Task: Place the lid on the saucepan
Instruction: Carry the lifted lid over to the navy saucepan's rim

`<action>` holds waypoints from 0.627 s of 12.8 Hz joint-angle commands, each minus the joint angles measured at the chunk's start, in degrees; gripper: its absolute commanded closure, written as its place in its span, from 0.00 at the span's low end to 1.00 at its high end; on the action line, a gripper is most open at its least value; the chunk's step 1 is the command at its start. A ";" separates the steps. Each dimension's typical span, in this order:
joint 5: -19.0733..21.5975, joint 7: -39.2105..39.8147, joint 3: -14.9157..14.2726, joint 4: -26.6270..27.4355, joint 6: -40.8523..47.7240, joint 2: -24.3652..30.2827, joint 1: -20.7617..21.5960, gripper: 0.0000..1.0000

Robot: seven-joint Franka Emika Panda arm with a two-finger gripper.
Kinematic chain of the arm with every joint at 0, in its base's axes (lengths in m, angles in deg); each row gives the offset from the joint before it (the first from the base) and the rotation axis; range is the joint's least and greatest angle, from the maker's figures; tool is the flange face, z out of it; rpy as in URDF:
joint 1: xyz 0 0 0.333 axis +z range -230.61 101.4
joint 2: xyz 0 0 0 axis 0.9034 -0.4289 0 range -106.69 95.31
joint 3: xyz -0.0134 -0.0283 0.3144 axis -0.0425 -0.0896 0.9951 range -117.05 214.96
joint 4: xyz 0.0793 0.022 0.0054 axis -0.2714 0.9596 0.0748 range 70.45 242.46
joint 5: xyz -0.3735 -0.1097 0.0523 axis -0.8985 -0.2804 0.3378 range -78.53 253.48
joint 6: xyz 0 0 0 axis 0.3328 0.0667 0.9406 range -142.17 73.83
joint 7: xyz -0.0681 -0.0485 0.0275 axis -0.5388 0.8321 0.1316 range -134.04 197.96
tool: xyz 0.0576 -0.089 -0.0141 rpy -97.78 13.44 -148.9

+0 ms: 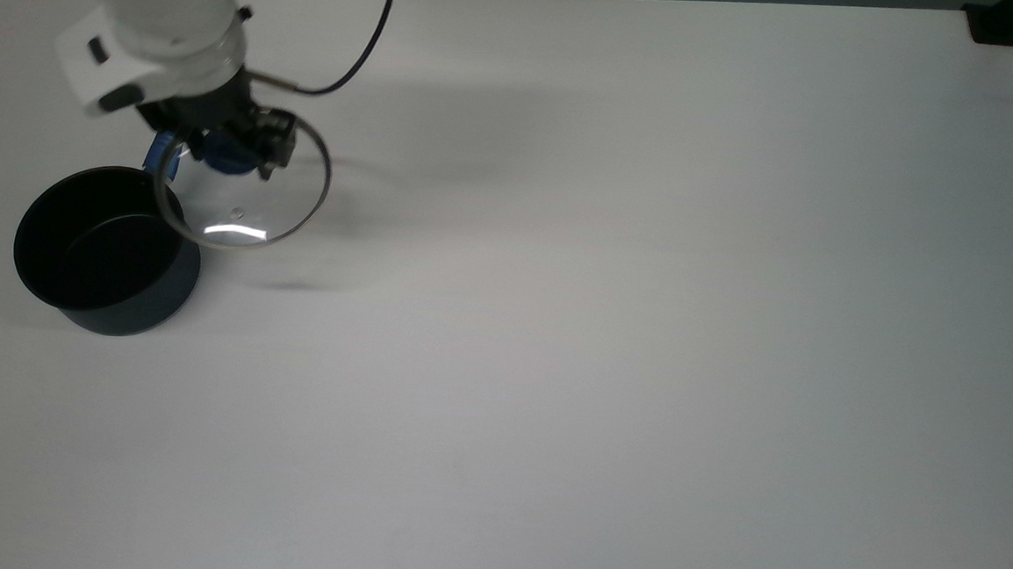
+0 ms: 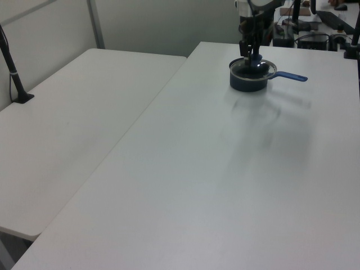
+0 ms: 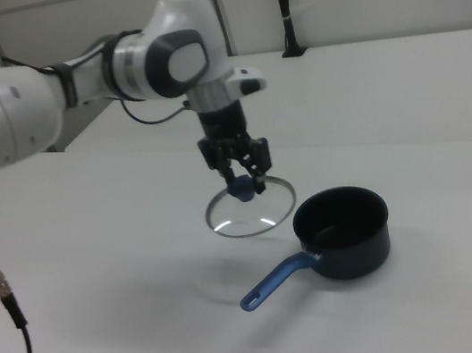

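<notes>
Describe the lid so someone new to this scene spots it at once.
On the white table, find the dark saucepan at the top view's left. Just beside it, held in the air by the gripper, is the lid: a clear glass disc with a metal rim and blue knob.

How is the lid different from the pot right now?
The lid is see-through glass with a thin metal rim; the saucepan is dark and solid. The lid is flat, while the saucepan is deep with a long handle. The lid hangs in the air from the gripper, which pinches its knob; the saucepan stands on the table. Both are round and have blue parts.
</notes>
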 commanded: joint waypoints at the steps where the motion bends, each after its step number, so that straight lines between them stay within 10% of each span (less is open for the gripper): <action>1: 1.04 1.07 -1.39 -7.48 2.03 -5.08 -0.78 0.58; 8: 4.82 1.16 -4.64 -7.66 -12.02 -8.77 -3.85 0.58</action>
